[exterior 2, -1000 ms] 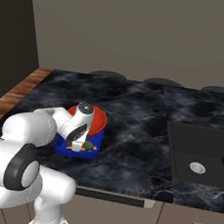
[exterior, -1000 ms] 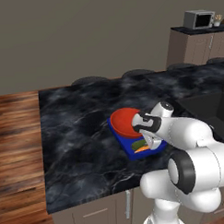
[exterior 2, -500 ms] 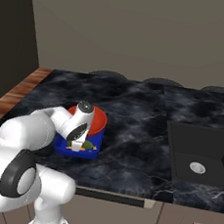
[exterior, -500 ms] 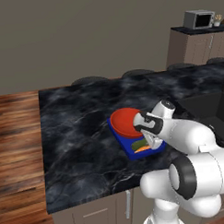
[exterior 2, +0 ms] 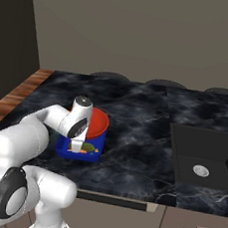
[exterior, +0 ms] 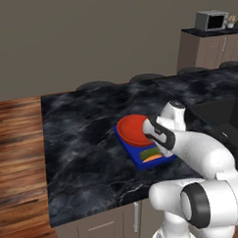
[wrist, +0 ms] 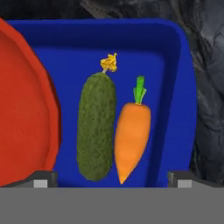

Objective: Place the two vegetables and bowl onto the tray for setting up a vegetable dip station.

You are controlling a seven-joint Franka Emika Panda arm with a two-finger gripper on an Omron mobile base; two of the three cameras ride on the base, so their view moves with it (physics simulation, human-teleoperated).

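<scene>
Tray [wrist: 183, 87]: bright blue, rectangular, low raised rim; sits on the dark marbled counter [exterior: 83, 142], centre of the left base view and centre-left of the right base view. Carries all three items below.

Bowl [wrist: 22, 118]: red-orange, round, shallow; fills the left side of the hand view, resting on the tray. In the left base view it occupies the tray's upper part [exterior: 133, 130].

Pickle [wrist: 96, 127]: yellow-green, oblong, a small yellow bit at its upper end; lies lengthwise on the tray floor, centre of the hand view, just beside the bowl's rim.

Carrot [wrist: 131, 140]: orange, tapered, green stub on top, point toward the bottom of the frame; lies parallel to the pickle on its right, touching or nearly so.

Gripper [wrist: 111, 181]: fingers spread wide, one tip at the lower left, the other at the lower right of the hand view; nothing held. Both vegetables lie between the tips, above them in the frame.
</scene>
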